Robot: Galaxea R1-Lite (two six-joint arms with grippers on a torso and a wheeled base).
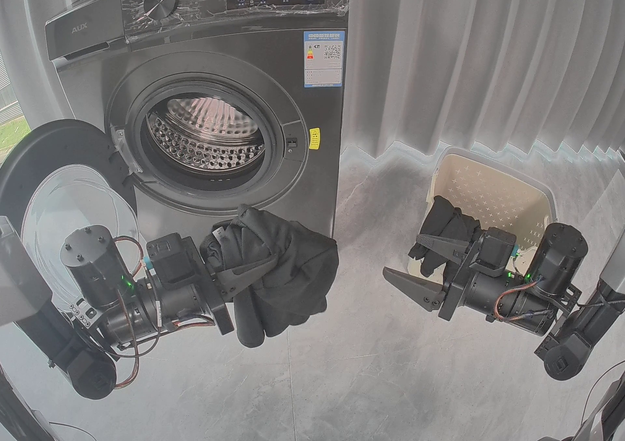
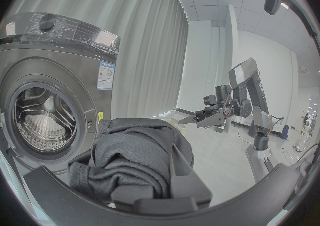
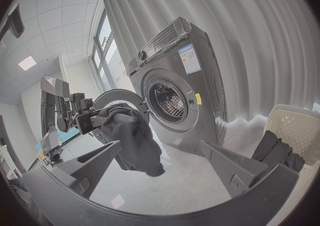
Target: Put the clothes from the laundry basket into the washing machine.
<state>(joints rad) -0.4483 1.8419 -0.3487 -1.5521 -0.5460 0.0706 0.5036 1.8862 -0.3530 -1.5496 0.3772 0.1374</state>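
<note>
Black garment (image 1: 277,266) between left gripper (image 1: 224,283) fingers

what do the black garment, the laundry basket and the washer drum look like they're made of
Black garment: likely a synthetic sports knit, matte, with a fine mesh weave; it drapes in soft folds. Laundry basket: cream plastic, seemingly moulded, matte walls with star-shaped cutouts. Washer drum: probably stainless steel, shiny, reflective, with rows of small holes.

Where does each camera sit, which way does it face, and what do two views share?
Head: up top, looking down on washing machine, laundry basket, left gripper, right gripper.
Left wrist: behind the left gripper holding a dark garment, facing the machine.
Right wrist: behind the open right gripper, facing machine and basket.
Shared: all show the garment.
</note>
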